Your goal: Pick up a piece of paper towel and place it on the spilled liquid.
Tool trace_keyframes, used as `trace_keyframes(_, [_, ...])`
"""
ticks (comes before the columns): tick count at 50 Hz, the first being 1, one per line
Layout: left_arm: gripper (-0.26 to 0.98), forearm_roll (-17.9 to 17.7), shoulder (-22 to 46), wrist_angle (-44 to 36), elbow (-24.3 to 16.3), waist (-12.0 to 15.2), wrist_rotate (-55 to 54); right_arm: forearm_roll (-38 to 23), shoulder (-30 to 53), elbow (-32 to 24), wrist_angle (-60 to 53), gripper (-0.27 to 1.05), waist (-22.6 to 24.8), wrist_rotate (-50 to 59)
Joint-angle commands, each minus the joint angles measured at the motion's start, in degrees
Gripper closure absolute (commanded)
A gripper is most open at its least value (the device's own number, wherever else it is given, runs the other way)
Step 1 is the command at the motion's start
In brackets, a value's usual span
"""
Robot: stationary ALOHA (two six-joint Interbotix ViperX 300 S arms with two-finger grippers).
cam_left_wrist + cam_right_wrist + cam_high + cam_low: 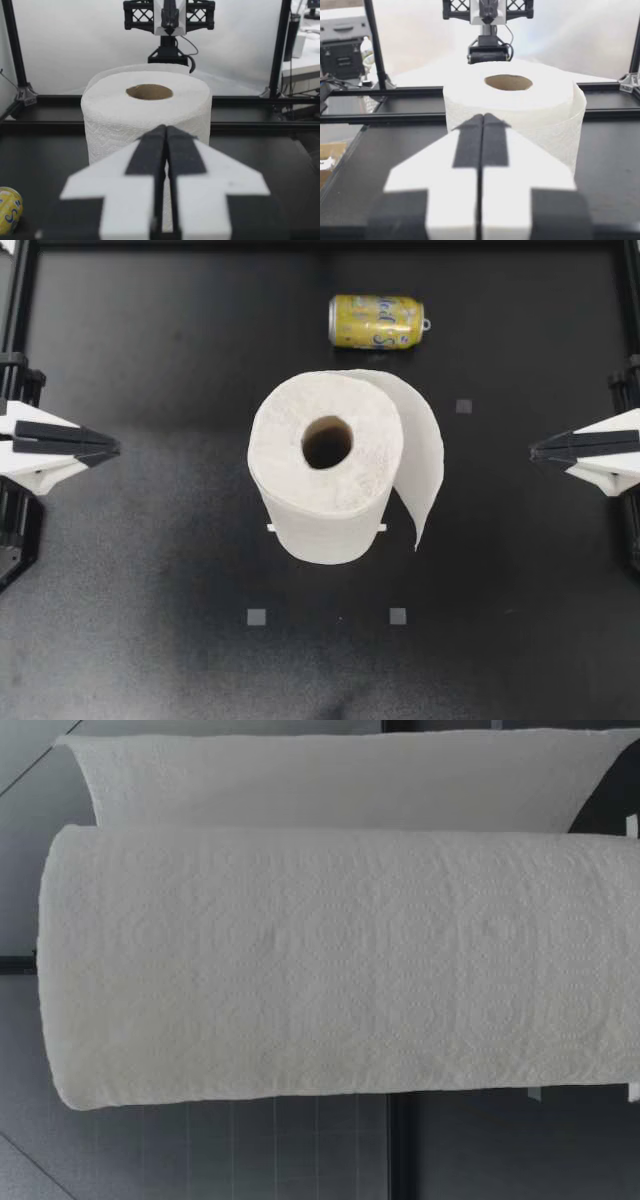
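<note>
Top view: paper towel roll [325,480] stands between left hand [116,448] and right hand [534,451].

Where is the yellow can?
In the top view the yellow can lies on its side behind the paper towel roll, slightly toward my right side, not touching it.

I am seeing a yellow can [377,321] lying on its side on the dark surface [150,390], its pull tab pointing to my right. Three small grey squares [256,617] are lying flat, well apart.
</note>
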Motion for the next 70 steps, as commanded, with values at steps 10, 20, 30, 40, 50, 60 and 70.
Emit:
trace_keyframes(10, [0.57, -0.18, 1.76, -0.53, -1.93, 0.70, -0.35, 0.00, 0.09, -0.70, 0.09, 0.72, -0.18, 0.97])
trace_keyframes(20, [0.57, -0.18, 9.40, -0.35, -6.77, 0.62, -0.18, 0.00, 0.88, -5.01, 8.88, 0.72, -0.18, 4.22])
trace_keyframes(30, [0.57, -0.18, 19.51, 0.00, -14.59, 0.62, 0.26, 0.09, 4.31, -14.77, 32.61, 0.72, -0.18, 4.57])
trace_keyframes(40, [0.57, -0.09, 28.21, 1.58, -21.27, 0.62, 0.53, -0.44, 8.17, -19.42, 42.10, 0.74, 0.53, 5.80])
trace_keyframes(50, [0.57, -0.09, 32.96, 2.46, -24.35, 0.62, 0.70, -8.79, 12.04, -22.06, 48.43, 0.76, 1.41, 10.46])
trace_keyframes(60, [0.57, -0.09, 34.19, 2.46, -23.99, 1.32, 0.53, -35.24, 18.19, -31.03, 73.48, 0.76, 14.15, 27.33])
trace_keyframes(70, [0.57, -0.09, 34.19, 5.27, -23.82, 1.93, 0.53, -57.22, 22.68, -30.67, 87.19, 0.76, 34.19, 55.11])
